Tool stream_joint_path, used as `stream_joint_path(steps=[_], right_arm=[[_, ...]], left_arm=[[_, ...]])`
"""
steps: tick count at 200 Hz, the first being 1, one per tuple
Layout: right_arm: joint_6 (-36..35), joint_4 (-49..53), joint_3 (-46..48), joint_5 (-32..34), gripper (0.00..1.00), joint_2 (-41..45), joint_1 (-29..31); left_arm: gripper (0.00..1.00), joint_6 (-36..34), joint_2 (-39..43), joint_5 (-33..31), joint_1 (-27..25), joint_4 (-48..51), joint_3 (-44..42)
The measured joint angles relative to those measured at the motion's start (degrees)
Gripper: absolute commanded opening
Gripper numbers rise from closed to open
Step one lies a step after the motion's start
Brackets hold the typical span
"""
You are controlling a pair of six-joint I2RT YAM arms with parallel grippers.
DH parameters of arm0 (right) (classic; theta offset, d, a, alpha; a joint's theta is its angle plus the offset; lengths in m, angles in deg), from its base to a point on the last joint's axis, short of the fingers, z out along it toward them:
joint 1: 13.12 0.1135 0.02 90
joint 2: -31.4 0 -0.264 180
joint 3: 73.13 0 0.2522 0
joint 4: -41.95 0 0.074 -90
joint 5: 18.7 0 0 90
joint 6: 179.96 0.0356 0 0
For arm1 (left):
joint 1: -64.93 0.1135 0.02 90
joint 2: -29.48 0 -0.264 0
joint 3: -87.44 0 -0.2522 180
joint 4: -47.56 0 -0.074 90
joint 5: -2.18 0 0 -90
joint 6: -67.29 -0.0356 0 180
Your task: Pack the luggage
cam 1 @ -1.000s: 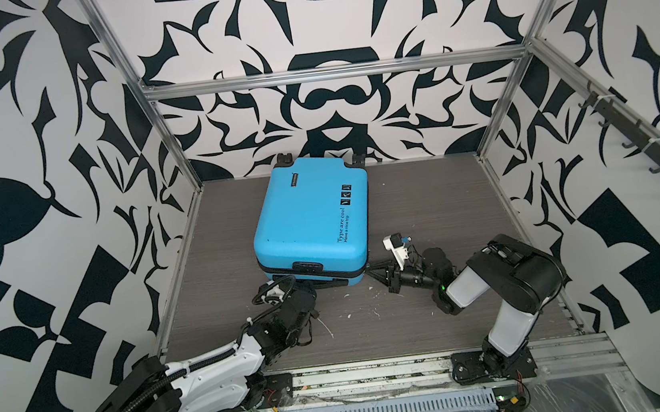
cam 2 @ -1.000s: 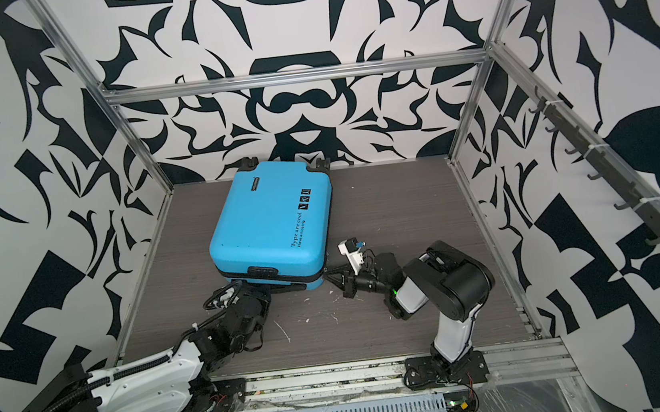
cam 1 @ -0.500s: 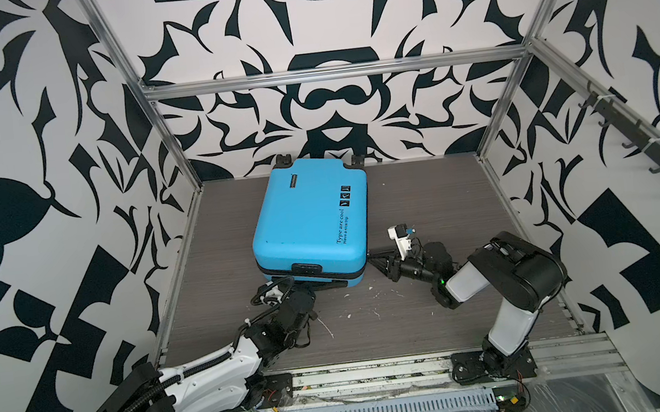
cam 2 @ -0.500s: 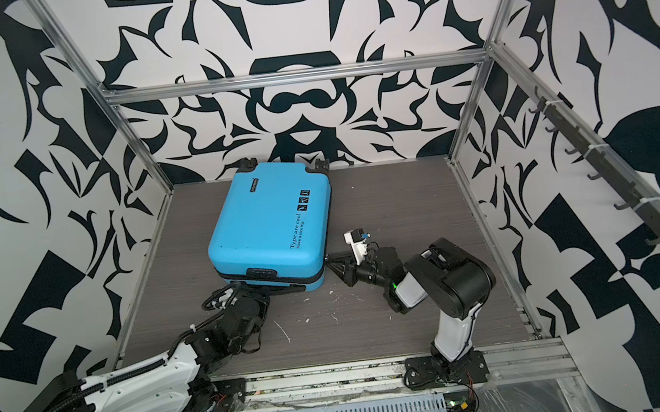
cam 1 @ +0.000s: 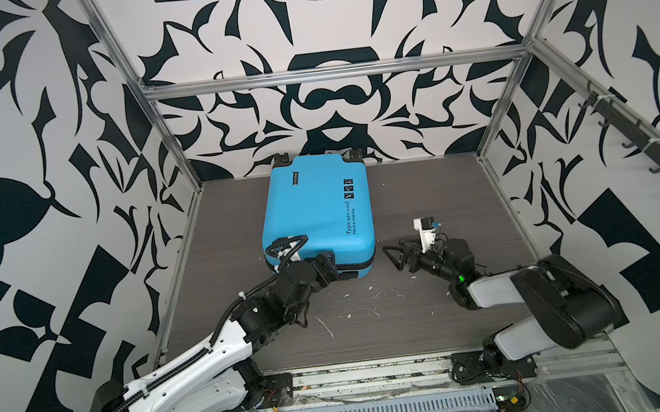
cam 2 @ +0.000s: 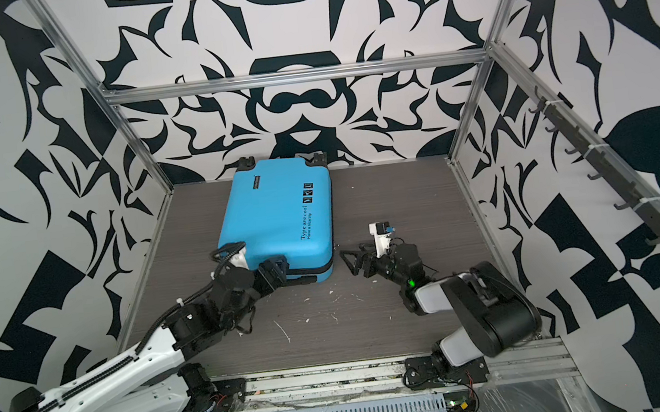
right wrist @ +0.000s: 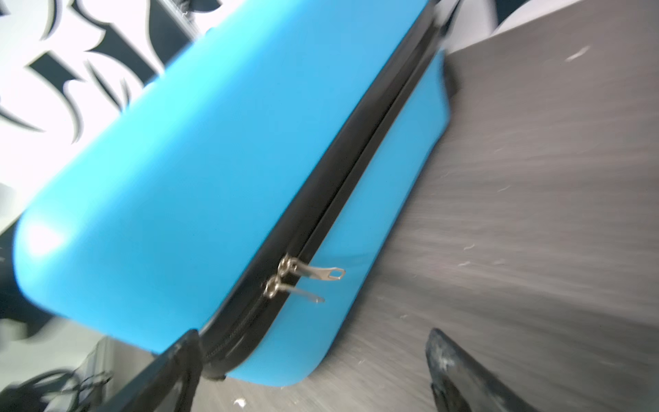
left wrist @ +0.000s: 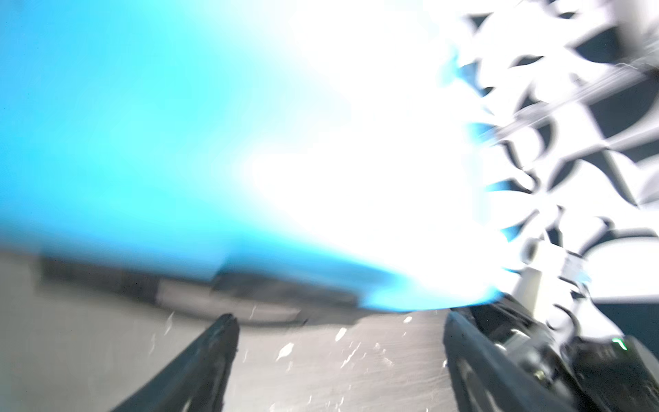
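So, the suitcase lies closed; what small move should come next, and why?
Probably ease the open right gripper forward and pinch a zipper pull: the suitcase is zipped shut, and both pulls sit together just ahead of it.

One luggage; two zipper pulls; two wheels; one left hand; one right hand.

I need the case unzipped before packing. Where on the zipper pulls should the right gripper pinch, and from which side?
Pinch one flat metal tab of the zipper pulls, near its free end. Both tabs stick out from the black zipper band on the luggage side facing the open right gripper, so probably come straight from there, jaws across the thin faces.
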Motion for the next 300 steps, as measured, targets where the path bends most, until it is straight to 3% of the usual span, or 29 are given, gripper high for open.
stream_joint_path(steps=[33,44,55,68,79,114,137,194,260,285,300], right_arm=[[-4.2,23.7,-10.4,14.8,0.97,15.3,0.0],[-5.8,25.4,-11.5,20.3,0.91,19.5,0.0],[-8.3,25.1,-11.3,25.7,0.99,23.0,0.0],[-11.6,24.3,-10.8,30.8,0.99,25.6,-0.2],[-14.7,24.3,-11.0,33.9,0.99,26.2,-0.4],[-24.3,31.9,-19.7,39.4,0.99,20.9,-2.8],[-28.5,31.3,-20.1,41.7,0.99,18.2,-6.3],[-33.9,31.4,-10.8,45.5,0.99,9.0,-8.5],[-34.7,20.7,-3.7,44.0,0.99,6.1,-10.9],[-33.2,17.4,-1.9,43.3,0.99,7.6,-10.9],[-33.1,11.7,1.4,42.4,0.99,6.4,-10.9]], left_arm=[[1.0,-23.0,1.6,-4.9,0.8,-3.0,9.1],[0.99,-31.5,1.8,-5.9,1.2,-6.2,9.9],[1.0,-39.2,1.4,-5.4,2.4,-7.6,11.3],[0.99,-44.9,0.0,-3.8,5.7,-9.0,13.6],[1.0,-46.5,-1.6,-1.0,12.5,-9.7,15.7],[0.99,-38.8,-6.7,8.6,44.0,-12.8,15.3],[0.99,-35.9,-10.3,9.9,52.9,-14.1,9.9],[0.99,-35.8,-12.9,9.0,54.4,-21.5,-15.2],[0.99,-40.9,-21.2,10.1,53.9,-45.7,-25.8],[0.99,-42.9,-29.6,12.0,53.2,-62.5,-29.8],[0.99,-43.8,-32.6,13.4,53.0,-65.2,-30.5]])
